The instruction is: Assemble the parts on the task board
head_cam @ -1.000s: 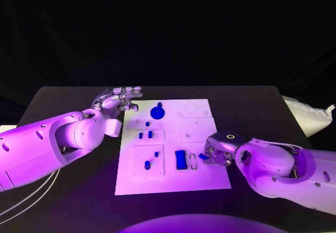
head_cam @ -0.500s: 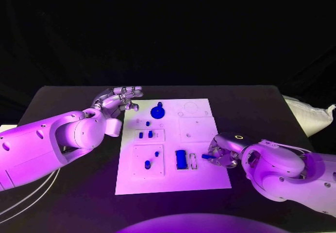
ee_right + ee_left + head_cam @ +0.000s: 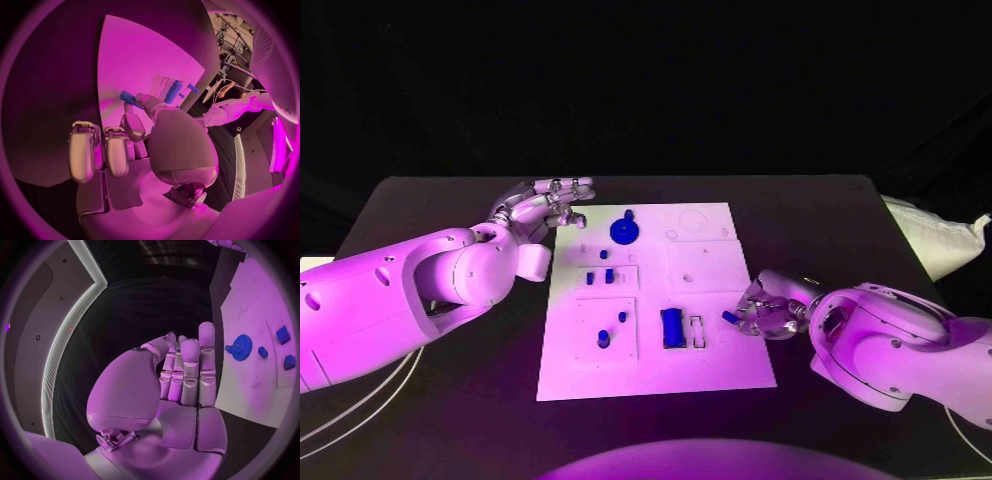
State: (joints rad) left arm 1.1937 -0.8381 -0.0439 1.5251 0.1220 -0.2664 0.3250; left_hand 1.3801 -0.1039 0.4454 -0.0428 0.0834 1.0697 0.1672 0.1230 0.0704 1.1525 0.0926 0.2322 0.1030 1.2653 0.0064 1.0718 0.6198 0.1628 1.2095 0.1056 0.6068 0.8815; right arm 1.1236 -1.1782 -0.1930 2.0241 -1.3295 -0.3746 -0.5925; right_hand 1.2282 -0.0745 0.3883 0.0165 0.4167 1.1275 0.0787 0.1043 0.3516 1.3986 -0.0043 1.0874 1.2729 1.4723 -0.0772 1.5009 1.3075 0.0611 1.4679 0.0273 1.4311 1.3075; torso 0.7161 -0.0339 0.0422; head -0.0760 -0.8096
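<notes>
The white task board lies in the middle of the black table. On it are a blue gear, a long blue block and several small blue parts. My right hand is over the board's right edge and pinches a small blue peg just right of the block. In the right wrist view the peg sticks out between thumb and fingertip, with the block beyond. My left hand hovers at the board's far left corner and holds nothing; its fingers are straight beside the gear.
A white bag lies at the table's right edge. Bare black table runs along the near side and left of the board. My left arm stretches over the table's left part.
My right hand has shifted a little to the right and turned at the wrist, carrying the blue peg with it. The left hand has stayed where it was.
</notes>
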